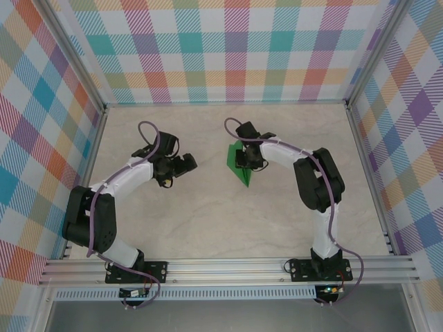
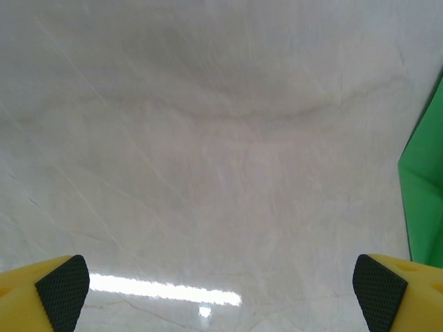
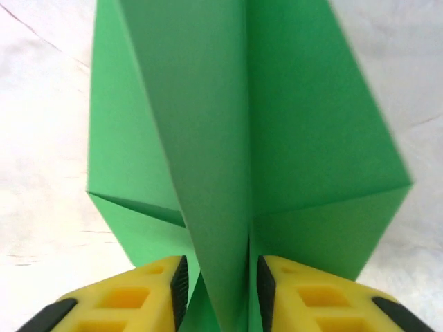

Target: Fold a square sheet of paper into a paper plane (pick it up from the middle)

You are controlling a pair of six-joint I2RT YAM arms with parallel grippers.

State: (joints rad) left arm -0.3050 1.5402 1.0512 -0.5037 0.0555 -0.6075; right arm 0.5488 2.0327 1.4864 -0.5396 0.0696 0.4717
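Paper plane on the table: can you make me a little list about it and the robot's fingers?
thing: green paper plane, folded, pointed
place: on the table, right of the middle
right fingers: either side of its middle ridge; grip unclear
left fingers: wide open, holding nothing, beside the plane

Paper plane, ridge flanked by right hand

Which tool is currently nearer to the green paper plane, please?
Right. The right tool sits at the paper plane, its centre ridge between the fingers; the left tool hovers open over the table, apart, off to the plane's left.
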